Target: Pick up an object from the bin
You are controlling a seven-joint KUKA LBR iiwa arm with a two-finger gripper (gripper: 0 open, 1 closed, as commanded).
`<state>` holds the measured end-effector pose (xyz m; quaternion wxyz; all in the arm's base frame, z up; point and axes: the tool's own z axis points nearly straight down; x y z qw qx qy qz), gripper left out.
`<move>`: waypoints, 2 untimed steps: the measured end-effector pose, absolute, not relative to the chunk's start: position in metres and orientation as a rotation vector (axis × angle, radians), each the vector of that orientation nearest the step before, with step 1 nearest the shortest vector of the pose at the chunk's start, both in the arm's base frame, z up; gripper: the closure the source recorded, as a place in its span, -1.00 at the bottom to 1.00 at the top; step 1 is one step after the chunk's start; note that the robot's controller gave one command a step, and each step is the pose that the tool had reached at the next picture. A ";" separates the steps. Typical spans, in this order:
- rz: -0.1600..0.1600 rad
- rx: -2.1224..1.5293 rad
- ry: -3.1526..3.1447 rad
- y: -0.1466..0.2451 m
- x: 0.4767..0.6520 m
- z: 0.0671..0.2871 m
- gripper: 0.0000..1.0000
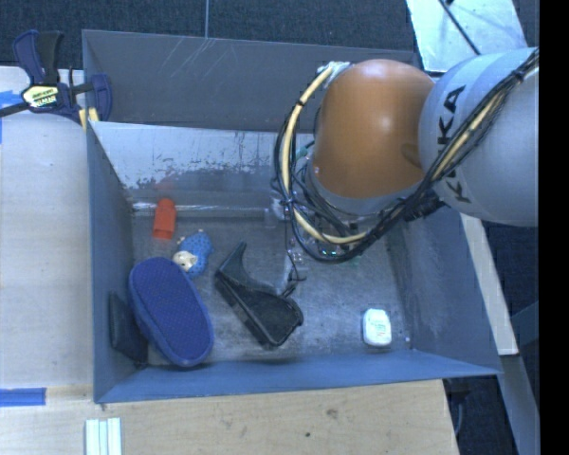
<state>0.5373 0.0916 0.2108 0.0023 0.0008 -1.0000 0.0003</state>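
Grey metal bin (266,384), contents: black wedge-shaped object (258,309) on the middle of the floor, gripper (292,271) at its upper right end (contact cannot be told). Blue oval case (171,311) lies to the left, beside a flat black piece (125,330) in the corner. Small blue-and-yellow item (192,252). Orange block (164,218) by the far wall. White rounded piece (376,327), right, well apart.

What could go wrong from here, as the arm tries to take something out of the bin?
1. The gripper sits at the upper right end of the black angled piece, not over its middle; a grasp there may slip or let it swing.
2. The blue oval pad lies close on that piece's left, so a push could shove one against the other.
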 end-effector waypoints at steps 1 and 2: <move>0.003 -0.229 -3.128 0.106 0.506 0.122 -1.00; 0.001 0.058 -3.144 0.147 0.499 0.124 -1.00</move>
